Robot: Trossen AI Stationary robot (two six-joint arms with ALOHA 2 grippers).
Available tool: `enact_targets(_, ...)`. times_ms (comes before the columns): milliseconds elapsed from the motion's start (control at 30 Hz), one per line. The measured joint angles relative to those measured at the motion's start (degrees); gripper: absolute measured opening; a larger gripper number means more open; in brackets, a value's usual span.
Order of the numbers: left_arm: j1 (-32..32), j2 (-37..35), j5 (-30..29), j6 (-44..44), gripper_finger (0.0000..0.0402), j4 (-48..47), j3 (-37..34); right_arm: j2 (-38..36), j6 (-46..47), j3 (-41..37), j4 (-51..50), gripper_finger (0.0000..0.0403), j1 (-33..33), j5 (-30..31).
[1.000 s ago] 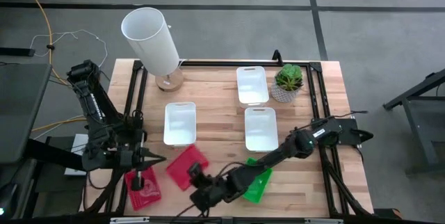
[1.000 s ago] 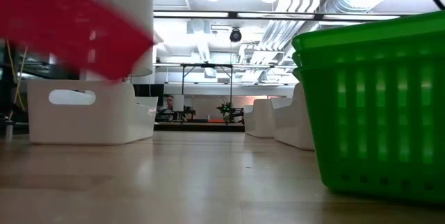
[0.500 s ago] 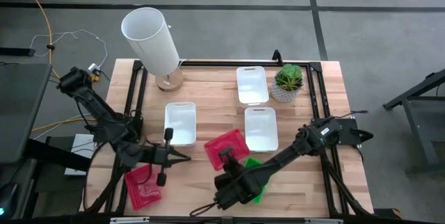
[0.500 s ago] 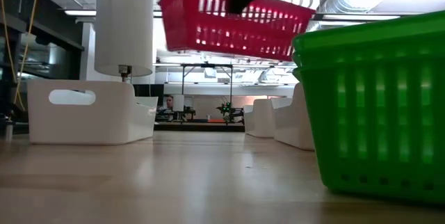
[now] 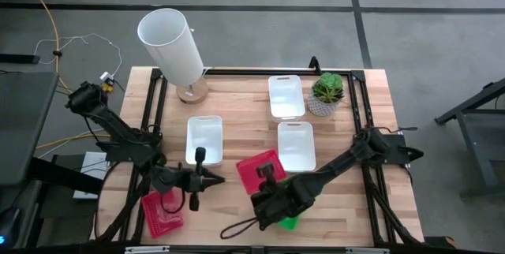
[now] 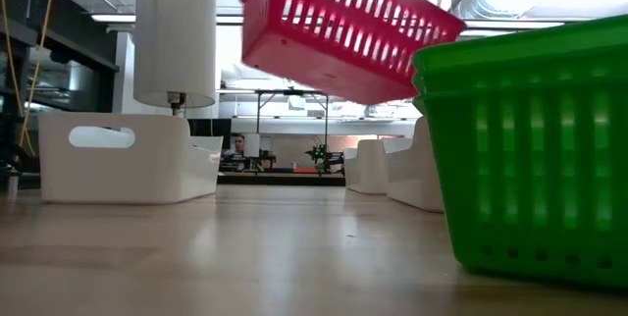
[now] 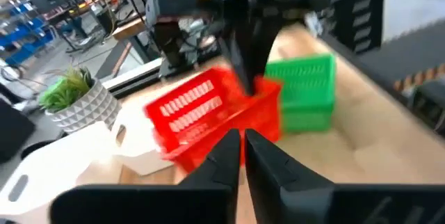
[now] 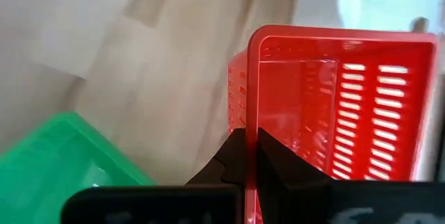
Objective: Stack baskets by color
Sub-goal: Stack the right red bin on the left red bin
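My right gripper (image 5: 267, 177) is shut on a red mesh basket (image 5: 252, 167) and holds it in the air over the table's near middle. The basket also shows in the low view (image 6: 343, 31). Just beside it, at the near edge, a stack of green baskets (image 5: 290, 222) stands on its base, partly under my right arm. Another red basket (image 5: 162, 213) lies at the near left. My left gripper (image 5: 215, 180) is shut and holds nothing. It points level toward the held basket (image 7: 208, 113), a little short of it. My right gripper pinches the rim of one side wall (image 8: 249, 106) of the red basket, one finger inside the basket and one outside. The fingers slant down from above. The basket hangs tilted, clear of the table (image 6: 294, 257).
Three white baskets stand on the table: one left of centre (image 5: 203, 140), one right of centre (image 5: 296, 145), one farther back (image 5: 286, 96). A tall white cylinder (image 5: 170, 45) stands at the far left and a potted plant (image 5: 327, 91) at the far right.
My right gripper has carried the red basket up and toward the table's right, from beside the near-left red basket to next to the green stack. The basket has turned and now hangs more tipped. My left gripper has swung toward the table's right, following it.
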Motion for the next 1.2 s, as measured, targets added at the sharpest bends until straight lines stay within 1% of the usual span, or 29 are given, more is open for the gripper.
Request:
enact_targets(67,0.7,0.8,0.7,1.7,0.003,-0.2,0.0,-1.1,-1.0,-2.0,2.5,0.0,-0.1,-2.4)
enact_targets(133,1.7,1.5,2.1,2.4,0.0055,-0.3,0.3,-1.3,-1.8,-3.1,3.8,0.0,0.1,-3.4)
enact_targets(200,2.7,2.6,3.3,2.4,0.0084,-3.0,1.7,-1.3,-2.8,-3.6,4.9,0.0,0.0,-4.0)
enact_targets(300,3.8,4.9,5.4,1.7,0.0127,-8.4,6.5,-1.3,-3.6,-3.9,6.5,0.0,0.0,-5.7)
enact_targets(400,4.8,9.0,8.7,0.7,0.0161,-16.8,12.3,-1.3,-4.2,-3.9,7.3,0.0,-0.1,-5.6)
enact_targets(467,5.5,11.5,9.5,-0.6,0.0176,-22.6,15.8,-1.3,-4.5,-3.9,7.3,0.0,0.0,-5.6)
enact_targets(567,7.0,14.8,10.5,-1.8,0.0189,-28.8,20.1,-1.3,-4.5,-3.9,7.3,0.0,0.0,-5.6)
enact_targets(667,8.4,17.1,10.8,-2.3,0.0193,-30.8,22.5,-1.3,-5.5,-3.9,7.8,0.0,0.0,-5.6)
enact_targets(767,9.5,17.5,12.3,-2.0,0.0193,-31.0,23.2,-1.3,-5.9,-3.9,8.1,0.0,0.0,-6.7)
enact_targets(867,10.6,17.5,17.3,-1.7,0.0192,-31.1,23.2,-1.3,-6.0,-3.9,8.6,0.0,0.0,-7.6)
enact_targets(900,10.9,17.5,19.0,-1.7,0.0189,-31.1,23.2,-1.3,-6.3,-3.9,8.5,0.0,0.0,-7.6)
enact_targets(967,11.2,17.6,20.4,-1.7,0.0173,-31.1,23.2,-1.3,-7.1,-3.9,8.6,0.0,0.0,-7.4)
enact_targets(1067,11.1,17.5,21.9,-0.4,0.0122,-31.3,23.2,-1.2,-7.5,-3.9,8.7,0.0,0.0,-7.3)
enact_targets(1167,10.9,17.5,22.6,2.1,0.0043,-31.4,23.2,-1.2,-7.1,-3.9,8.6,0.0003,0.0,-7.2)
enact_targets(1200,10.9,17.6,23.0,3.1,0.0023,-31.4,23.2,-1.2,-7.0,-3.9,8.4,0.0005,0.0,-6.9)
